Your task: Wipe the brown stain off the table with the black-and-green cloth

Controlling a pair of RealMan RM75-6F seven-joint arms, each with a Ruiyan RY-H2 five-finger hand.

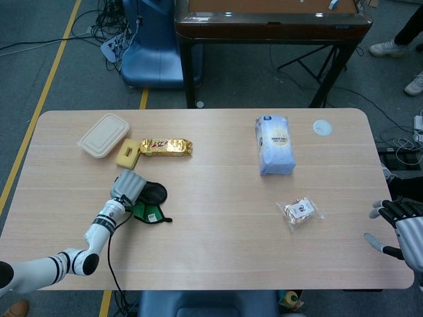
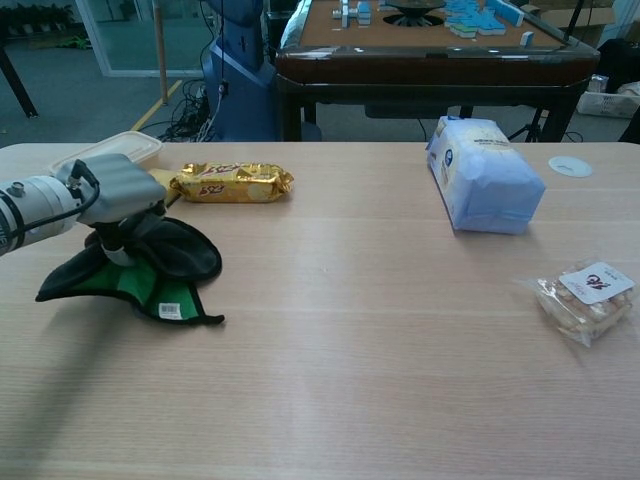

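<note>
The black-and-green cloth lies limp and crumpled on the tabletop near the sponge; it looks soft, light and prone to bunching, so pressing flat on its middle suits best. The left hand rests on it with fingers curled into the fabric, while the right hand hovers empty and spread at the right edge. No brown stain shows.

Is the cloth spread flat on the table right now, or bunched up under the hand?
Bunched. The black-and-green cloth rises in folds under the left hand gripping it; only its edges lie on the table.
</note>
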